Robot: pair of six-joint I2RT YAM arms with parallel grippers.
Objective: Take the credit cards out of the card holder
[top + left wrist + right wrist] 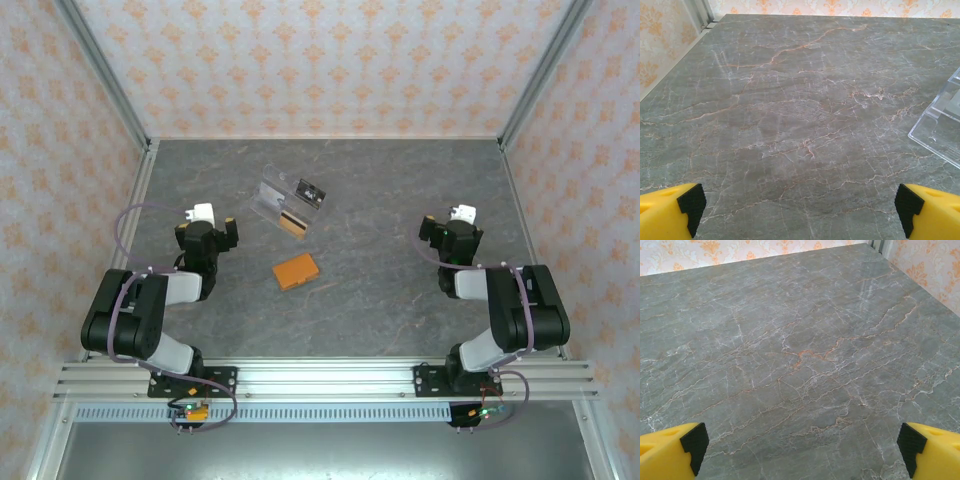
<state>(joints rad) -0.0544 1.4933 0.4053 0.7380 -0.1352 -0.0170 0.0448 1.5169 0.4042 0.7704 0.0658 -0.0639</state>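
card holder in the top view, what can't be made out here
Top view: card holder interior, hidden by its own orange cover.
Top view: cards at the clear plastic piece, too small to count.
Left wrist view: clear plastic piece, cut off by the right edge.

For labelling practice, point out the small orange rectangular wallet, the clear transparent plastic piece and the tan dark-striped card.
Small orange rectangular wallet (296,271), top external view, middle of its face.
Clear transparent plastic piece (941,124), left wrist view, its flat see-through panel.
Tan dark-striped card (291,222), top external view, its centre.
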